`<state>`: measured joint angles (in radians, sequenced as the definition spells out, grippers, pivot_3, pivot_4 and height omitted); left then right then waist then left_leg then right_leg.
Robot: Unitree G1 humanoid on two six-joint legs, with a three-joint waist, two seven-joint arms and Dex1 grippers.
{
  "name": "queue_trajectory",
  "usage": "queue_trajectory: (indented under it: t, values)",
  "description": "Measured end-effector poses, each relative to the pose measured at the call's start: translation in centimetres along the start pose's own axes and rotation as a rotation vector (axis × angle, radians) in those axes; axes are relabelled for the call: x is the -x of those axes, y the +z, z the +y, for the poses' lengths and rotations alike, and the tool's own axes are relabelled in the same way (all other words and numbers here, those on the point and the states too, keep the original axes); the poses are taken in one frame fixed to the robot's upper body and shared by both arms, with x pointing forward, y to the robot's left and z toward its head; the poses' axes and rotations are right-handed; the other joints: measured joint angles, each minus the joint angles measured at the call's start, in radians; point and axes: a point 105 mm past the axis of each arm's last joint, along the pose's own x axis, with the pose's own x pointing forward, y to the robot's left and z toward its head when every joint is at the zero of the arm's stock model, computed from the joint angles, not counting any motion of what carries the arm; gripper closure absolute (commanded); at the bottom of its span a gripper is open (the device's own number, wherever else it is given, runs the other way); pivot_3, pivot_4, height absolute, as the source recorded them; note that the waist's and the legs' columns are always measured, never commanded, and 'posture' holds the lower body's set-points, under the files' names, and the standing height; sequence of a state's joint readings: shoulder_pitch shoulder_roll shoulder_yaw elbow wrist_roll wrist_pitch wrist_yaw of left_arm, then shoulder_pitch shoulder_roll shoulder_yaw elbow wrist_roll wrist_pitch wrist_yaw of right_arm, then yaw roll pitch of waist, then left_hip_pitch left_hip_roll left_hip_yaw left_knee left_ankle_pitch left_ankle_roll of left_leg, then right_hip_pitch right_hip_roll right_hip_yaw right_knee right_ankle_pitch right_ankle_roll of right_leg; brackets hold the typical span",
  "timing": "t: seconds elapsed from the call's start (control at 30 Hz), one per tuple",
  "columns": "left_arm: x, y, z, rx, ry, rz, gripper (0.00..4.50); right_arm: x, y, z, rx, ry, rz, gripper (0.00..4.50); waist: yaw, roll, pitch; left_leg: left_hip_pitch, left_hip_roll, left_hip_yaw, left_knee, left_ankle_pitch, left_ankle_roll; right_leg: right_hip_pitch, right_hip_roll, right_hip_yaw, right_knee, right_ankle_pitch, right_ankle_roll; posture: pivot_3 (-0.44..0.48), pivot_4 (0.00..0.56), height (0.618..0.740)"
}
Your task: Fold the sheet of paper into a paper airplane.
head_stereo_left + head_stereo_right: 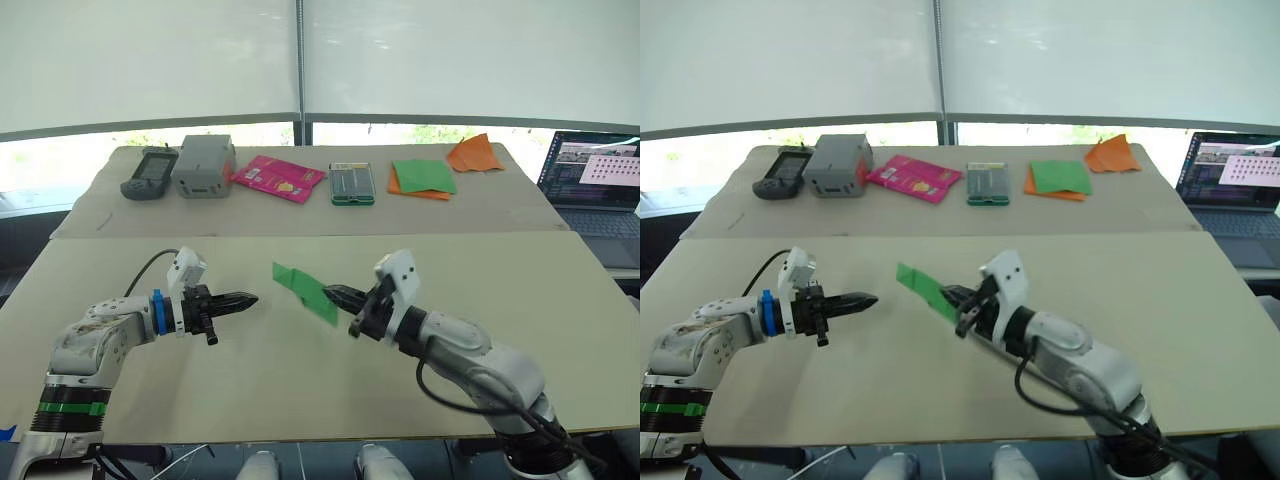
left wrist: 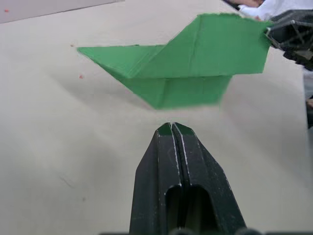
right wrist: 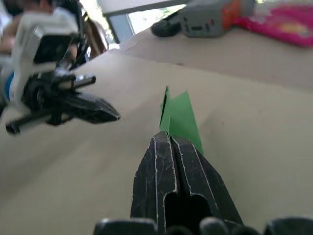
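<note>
The bright green sheet of paper is folded into a narrow pointed wedge with flaps and hangs above the table, near its middle. My right gripper is shut on its rear end, and the pointed end faces away to the left. In the left wrist view the folded paper floats just beyond my left gripper, which is shut and holds nothing. That left gripper sits a short gap to the left of the paper, pointing at it. The right wrist view has the paper rising from my shut fingertips.
On the far table lie a black handheld device, a grey box, a pink packet, a green-edged case, a green-and-orange stack of sheets and an orange pointed paper piece. A laptop stands at the right.
</note>
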<state>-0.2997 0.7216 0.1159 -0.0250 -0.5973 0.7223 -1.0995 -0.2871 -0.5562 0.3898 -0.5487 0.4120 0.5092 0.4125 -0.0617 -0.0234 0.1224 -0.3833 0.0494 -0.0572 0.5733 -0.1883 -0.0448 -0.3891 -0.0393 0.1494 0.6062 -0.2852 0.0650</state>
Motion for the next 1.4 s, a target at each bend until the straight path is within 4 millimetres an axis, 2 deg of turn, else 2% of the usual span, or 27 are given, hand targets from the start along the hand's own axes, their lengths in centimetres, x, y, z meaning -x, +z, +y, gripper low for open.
queue_trajectory:
  t: [0.07, 0.13, 0.23, 0.3, 0.43, 0.6, 0.73, 0.83, 0.9, 1.0, 1.07, 1.2, 1.3, 1.4]
  values:
    - [0.3, 0.2, 0.0, 0.000, 0.001, 0.001, 4.50, 0.3, -1.3, 0.8, 0.250, 0.057, 0.049, 4.48, 0.001, -0.002, 0.001, 0.000, 0.000, 0.001, 0.000, 0.000, 0.000, 0.000, -0.001, 0.000, -0.001, 0.000, 0.000, 0.000, 0.150, 0.740]
    - [0.9, 0.4, 0.0, 0.004, 0.005, 0.004, 4.50, 0.8, -3.5, 1.4, 0.523, 0.134, 0.097, 4.48, 0.001, -0.003, 0.001, 0.001, 0.000, 0.001, 0.000, 0.000, 0.000, 0.000, -0.001, 0.000, -0.003, 0.000, 0.000, 0.000, 0.150, 0.740]
    - [1.5, 0.2, 0.0, 0.008, 0.002, 0.020, 4.50, 1.4, -6.4, 2.1, 0.785, 0.245, 0.128, 4.48, -0.001, -0.003, 0.002, 0.001, 0.000, 0.002, 0.000, 0.000, 0.000, 0.000, -0.001, 0.000, -0.003, 0.000, 0.000, 0.000, 0.150, 0.740]
    - [1.5, 0.1, -0.1, 0.010, -0.002, 0.023, 4.50, 1.6, -7.4, 2.5, 0.895, 0.306, 0.115, 4.48, -0.001, -0.003, 0.002, 0.001, 0.000, 0.002, 0.000, 0.000, 0.000, 0.000, -0.001, 0.000, -0.003, 0.000, 0.000, 0.000, 0.150, 0.740]
    - [1.3, 0.0, -0.1, 0.001, -0.008, 0.026, 4.50, 1.9, -8.8, 2.6, 0.925, 0.355, 0.113, 4.48, 0.001, -0.004, 0.002, 0.002, 0.000, 0.002, 0.001, 0.000, 0.000, 0.002, -0.001, 0.001, -0.003, 0.000, 0.000, 0.000, 0.150, 0.740]
    - [0.0, -1.0, -0.6, 0.002, -0.043, 0.032, 4.50, 1.6, -8.4, 2.1, 0.915, 0.329, 0.096, 2.94, 0.002, -0.005, 0.002, 0.002, -0.001, 0.002, 0.002, 0.000, 0.000, 0.003, -0.001, 0.001, 0.001, 0.001, 0.001, 0.000, 0.150, 0.740]
    - [-0.5, -1.5, -0.8, 0.006, -0.049, 0.043, 4.50, 2.3, -7.8, 1.3, 0.856, 0.293, 0.114, 1.57, 0.009, -0.005, 0.002, 0.003, -0.001, 0.002, 0.003, 0.001, 0.000, 0.003, -0.001, 0.001, 0.003, 0.001, 0.001, 0.000, 0.150, 0.740]
    - [-0.6, -1.6, -0.9, 0.002, -0.053, 0.041, 4.50, 2.7, -6.3, 1.4, 0.811, 0.296, 0.096, 1.57, 0.014, -0.005, 0.002, 0.004, -0.001, 0.002, 0.003, 0.001, 0.000, 0.003, -0.001, 0.001, 0.004, 0.001, 0.001, 0.000, 0.150, 0.740]
    - [-0.8, -1.7, -0.9, 0.001, -0.059, 0.040, 4.50, 2.4, -4.1, 1.1, 0.757, 0.249, 0.041, 1.57, 0.016, -0.005, 0.002, 0.004, -0.001, 0.002, 0.003, 0.001, 0.000, 0.003, -0.001, 0.001, 0.004, 0.001, 0.001, 0.000, 0.150, 0.740]
    - [-1.0, -1.8, -1.0, 0.002, -0.064, 0.040, 4.50, 1.5, -1.5, -0.3, 0.604, 0.130, -0.025, 2.40, 0.016, -0.006, 0.002, 0.004, -0.001, 0.001, 0.003, 0.001, 0.000, 0.003, 0.000, 0.001, 0.005, 0.001, 0.001, 0.000, 0.150, 0.740]
    - [-1.1, -1.9, -1.1, 0.002, -0.067, 0.040, 4.50, 0.8, -0.7, -1.7, 0.472, 0.050, -0.028, 3.12, 0.016, -0.006, 0.002, 0.004, -0.001, 0.001, 0.003, 0.001, 0.000, 0.003, -0.001, 0.001, 0.005, 0.001, 0.000, 0.000, 0.150, 0.740]
    - [-1.2, -2.0, -1.0, 0.002, -0.066, 0.043, 4.50, 0.1, -1.8, -3.2, 0.300, -0.001, 0.068, 4.49, 0.023, -0.006, 0.002, 0.004, -0.001, 0.001, 0.003, 0.001, 0.000, 0.003, -0.001, 0.001, 0.004, 0.001, 0.000, 0.000, 0.150, 0.740]
    - [-1.3, -2.0, -1.0, -0.006, -0.064, 0.039, 4.50, -0.1, -4.8, -3.4, 0.136, 0.012, 0.205, 4.49, 0.022, -0.006, 0.002, 0.004, -0.001, 0.001, 0.003, 0.001, 0.000, 0.003, -0.001, 0.001, 0.004, 0.001, 0.000, 0.000, 0.150, 0.740]
    - [-1.3, -2.0, -1.0, -0.006, -0.060, 0.038, 4.50, 0.0, -7.6, -2.8, 0.013, 0.051, 0.320, 4.49, 0.020, -0.006, 0.002, 0.003, -0.001, 0.001, 0.003, 0.001, 0.000, 0.003, -0.001, 0.001, 0.005, 0.001, 0.000, 0.000, 0.150, 0.740]
